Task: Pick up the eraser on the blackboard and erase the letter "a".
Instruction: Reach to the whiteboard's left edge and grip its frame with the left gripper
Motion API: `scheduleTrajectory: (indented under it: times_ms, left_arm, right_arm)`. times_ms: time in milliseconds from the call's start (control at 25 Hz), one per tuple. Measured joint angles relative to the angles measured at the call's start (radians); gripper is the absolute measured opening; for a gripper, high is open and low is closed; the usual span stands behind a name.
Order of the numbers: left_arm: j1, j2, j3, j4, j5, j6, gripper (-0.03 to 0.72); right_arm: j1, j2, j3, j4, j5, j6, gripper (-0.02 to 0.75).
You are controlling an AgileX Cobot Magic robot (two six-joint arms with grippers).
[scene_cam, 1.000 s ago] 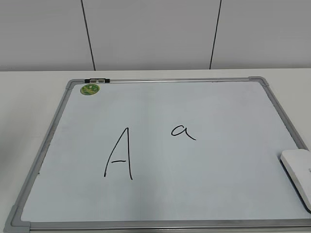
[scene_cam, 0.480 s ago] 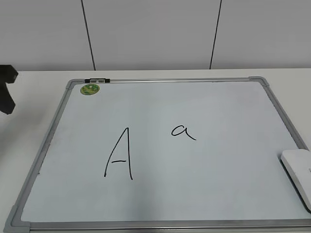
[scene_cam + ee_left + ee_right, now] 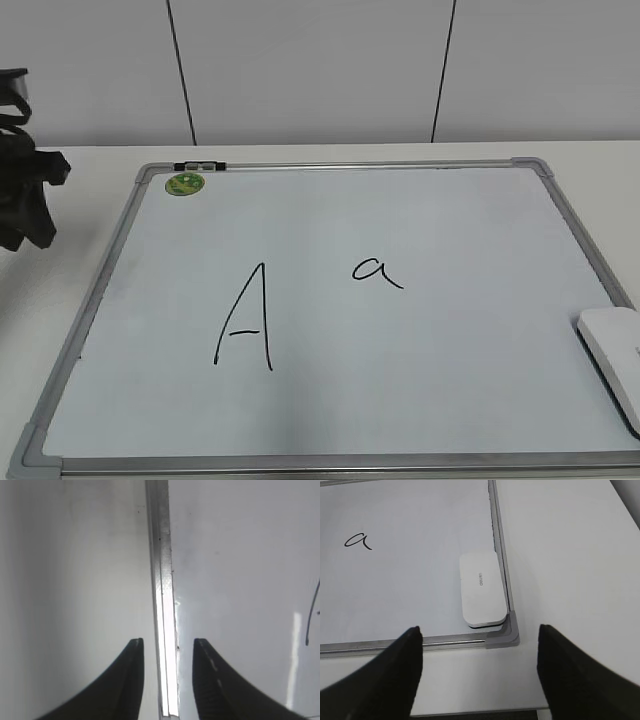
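Observation:
The blackboard [image 3: 420, 370] is a white board with a grey frame, lying flat on the table. The small letter "a" [image 3: 375, 272] is near its middle and also shows in the right wrist view [image 3: 357, 541]. The white eraser [image 3: 615, 352] lies on the board at its near right corner [image 3: 480, 587]. My right gripper [image 3: 480, 629] is open wide and empty, hovering off the board's near edge in front of the eraser. My left gripper [image 3: 167, 642] is open and empty above the board's left frame [image 3: 162, 580]. It shows at the left edge of the exterior view [image 3: 25, 215].
A large capital "A" [image 3: 245, 320] is written left of the small letter. A round green magnet [image 3: 185, 184] sits at the far left corner, beside a dark clip [image 3: 200, 165] on the top frame. White table surrounds the board, and a panelled wall stands behind it.
My left arm has come into the exterior view from the left edge and moved further in. The eraser and the board have not moved.

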Motion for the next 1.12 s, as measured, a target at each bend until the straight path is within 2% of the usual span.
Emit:
scheduleTrajectory:
  times_ms: [760,1120]
  left_arm:
    - [0.000,0.204,-0.006,0.020,-0.133,-0.001,0.243]
    - [0.000,0.294,-0.098,0.022,-0.124,0.001,0.243]
  right_arm:
    - [0.000,0.000,0.000,0.000,0.000,0.000,0.533]
    - [0.000,0.000,0.000,0.000,0.000,0.000,0.533]
